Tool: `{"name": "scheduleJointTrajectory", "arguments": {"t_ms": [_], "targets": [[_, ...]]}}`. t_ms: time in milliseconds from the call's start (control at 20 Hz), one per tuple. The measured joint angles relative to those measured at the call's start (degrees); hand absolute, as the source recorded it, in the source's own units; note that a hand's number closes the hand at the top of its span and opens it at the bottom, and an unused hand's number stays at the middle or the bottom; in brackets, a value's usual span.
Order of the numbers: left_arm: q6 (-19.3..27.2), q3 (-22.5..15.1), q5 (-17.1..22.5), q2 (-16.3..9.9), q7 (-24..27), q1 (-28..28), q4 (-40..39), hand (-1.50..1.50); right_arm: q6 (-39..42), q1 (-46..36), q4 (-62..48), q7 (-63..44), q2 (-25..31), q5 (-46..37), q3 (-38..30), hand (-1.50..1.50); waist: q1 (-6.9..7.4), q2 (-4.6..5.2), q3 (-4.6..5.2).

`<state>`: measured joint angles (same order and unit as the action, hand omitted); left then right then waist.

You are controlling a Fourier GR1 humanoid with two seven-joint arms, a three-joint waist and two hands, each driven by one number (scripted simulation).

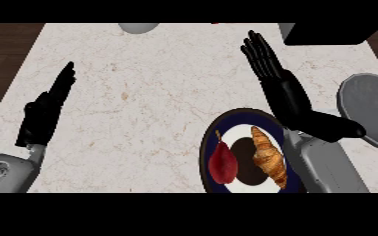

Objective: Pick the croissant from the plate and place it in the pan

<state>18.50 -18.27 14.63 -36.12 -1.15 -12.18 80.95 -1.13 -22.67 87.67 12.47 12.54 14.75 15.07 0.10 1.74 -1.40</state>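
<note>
**Reaching stage: croissant not yet picked up**

Lying on the dark-rimmed plate [209, 145] at the counter's near edge, right of centre, the croissant [269, 156] is untouched, its length running toward and away from the robot. A dark red, pear-shaped fruit [223, 162] sits just beside it on the same plate, on its left.

The right hand [284, 90] is just beyond the plate's far rim, fingers straight and held together, pointing toward the counter's far edge, with the thumb stuck out sideways to the right. It holds nothing and is apart from the croissant. The left hand [46, 111] rests open near the counter's left edge, fingers straight and pressed together.

A grey pan [362, 100] shows only in part at the counter's right edge, near the right hand's thumb.

By my reading, the task stands at its first step, the approach. The next move calls for drawing the right hand back and down over the plate, then curling fingers and thumb across the croissant's width without knocking the red fruit. After that comes only a short carry rightward to the pan.
</note>
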Motion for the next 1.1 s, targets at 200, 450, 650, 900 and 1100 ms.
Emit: {"name": "scheduleJointTrajectory", "arguments": {"t_ms": [200, 450, 650, 900, 1100], "targets": [[0.46, 1.09, 0.96, 2.26, 0.54, -0.99, 0.04, 0.00, 11.19, 1.27, -4.15, 0.86, 3.34, 1.87, 3.66, 1.50, 0.69, -0.73, 0.85], [1.41, 3.32, 4.16, 5.84, 1.40, -1.81, 1.59, 0.00, 24.17, 4.83, -8.99, 8.26, 12.76, -2.36, 7.64, -1.50, 0.79, -1.00, 1.12], [1.40, 4.78, 5.75, 6.99, 1.65, -1.28, 1.86, 0.00, 23.62, 8.34, -11.57, 22.51, 20.28, -7.65, 2.31, -1.50, -0.39, -1.43, 1.16], [0.92, 5.72, 5.98, 7.73, 1.57, -1.85, 1.34, 0.00, 22.87, 9.34, -15.06, 32.97, 30.04, -11.76, -3.53, -1.50, -0.47, -1.58, 1.26], [0.64, 5.62, 5.72, 8.48, 1.35, -1.79, 1.74, 0.00, 23.63, 6.83, -14.25, 33.20, 38.16, -15.46, -4.26, -1.50, -0.06, -1.69, 1.35]]}}
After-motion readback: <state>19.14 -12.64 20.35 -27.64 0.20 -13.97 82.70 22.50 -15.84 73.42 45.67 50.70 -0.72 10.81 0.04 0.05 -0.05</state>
